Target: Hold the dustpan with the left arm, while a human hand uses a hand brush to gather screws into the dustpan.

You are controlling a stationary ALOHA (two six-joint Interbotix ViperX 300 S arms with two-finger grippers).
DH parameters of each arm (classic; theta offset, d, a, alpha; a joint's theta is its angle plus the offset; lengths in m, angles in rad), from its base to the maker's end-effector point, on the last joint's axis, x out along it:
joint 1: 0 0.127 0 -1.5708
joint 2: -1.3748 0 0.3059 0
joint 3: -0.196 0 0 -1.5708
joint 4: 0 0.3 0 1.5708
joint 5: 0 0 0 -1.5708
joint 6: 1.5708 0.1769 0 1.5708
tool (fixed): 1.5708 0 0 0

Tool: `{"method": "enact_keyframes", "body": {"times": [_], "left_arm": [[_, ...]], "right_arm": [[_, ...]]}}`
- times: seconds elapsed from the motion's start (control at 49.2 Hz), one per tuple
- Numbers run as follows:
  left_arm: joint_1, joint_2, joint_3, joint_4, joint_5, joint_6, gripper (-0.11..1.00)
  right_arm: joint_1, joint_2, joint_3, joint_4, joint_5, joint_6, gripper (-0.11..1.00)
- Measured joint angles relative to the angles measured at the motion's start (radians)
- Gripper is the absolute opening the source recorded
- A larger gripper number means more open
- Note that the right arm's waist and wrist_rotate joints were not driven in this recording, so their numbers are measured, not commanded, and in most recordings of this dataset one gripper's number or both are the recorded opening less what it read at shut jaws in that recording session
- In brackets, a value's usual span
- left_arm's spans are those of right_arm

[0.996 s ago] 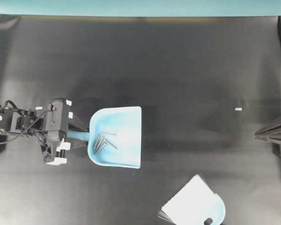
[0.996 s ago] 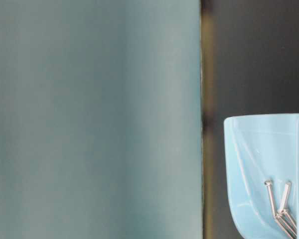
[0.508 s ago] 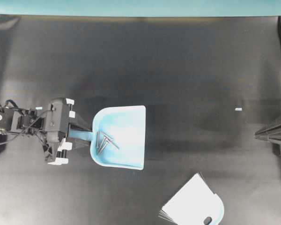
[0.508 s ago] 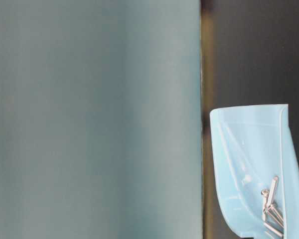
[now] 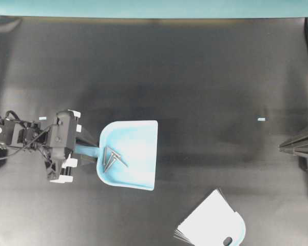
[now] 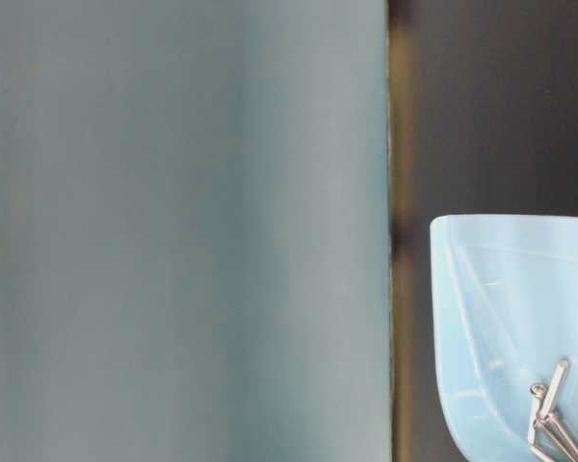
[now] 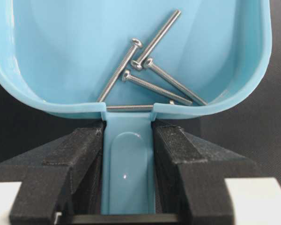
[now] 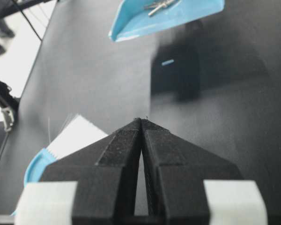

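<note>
— Clamping the dustpan (image 7: 131, 47) by its short handle: left gripper (image 7: 128, 140), both black foam-textured fingers (image 7: 79, 159) pressed flat against the smooth, glossy light blue plastic. Scoop-shaped, rounded at the back wall, straight at the open lip.

— Seen from overhead as well? Left arm (image 5: 51, 143), black with white parts and loose cables, reaching in from the left edge of the worktop (image 5: 195, 72); dustpan (image 5: 136, 154) just left of the middle, open lip facing right.

— Screws (image 7: 150, 70): five thin silver ones in the wrist view, threaded shafts, rounded heads, crossed in a loose heap against the back wall, one lying flat along the wall above the handle. Overhead, only a small grey tangle (image 5: 112, 157) near the handle end.

— Table-level view: just a corner of the pan (image 6: 501, 327) and a few screws (image 6: 551, 409) at the lower right, beside a broad teal panel (image 6: 183, 231). No gripper there.

— Hand brush (image 5: 213, 223) lying near the worktop's front edge, right of the middle, well apart from the pan: flat fan of white bristles on a light blue base with an oval hole. Partly visible in the right wrist view (image 8: 65, 140) too.

— Right gripper (image 8: 141, 123): fingers pressed together at the tips, nothing between them, parked at the worktop's right edge. Worktop matt black, faintly sheened. Tiny blue speck (image 5: 261, 119) towards the right edge.
</note>
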Motion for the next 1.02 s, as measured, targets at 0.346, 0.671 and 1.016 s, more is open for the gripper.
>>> {"method": "enact_keyframes", "body": {"times": [0.346,0.671,1.016], "left_arm": [[-0.031,-0.003,0.002,0.0,0.0,-0.006,0.3],[-0.032,-0.006,0.003,0.0,0.0,-0.011,0.3],[-0.032,-0.006,0.003,0.0,-0.002,-0.017,0.3]], "right_arm": [[0.0,0.0,0.0,0.0,0.0,-0.002,0.0],[0.0,-0.002,0.0,0.0,0.0,-0.002,0.0],[0.0,-0.002,0.0,0.0,0.0,0.0,0.0]]}}
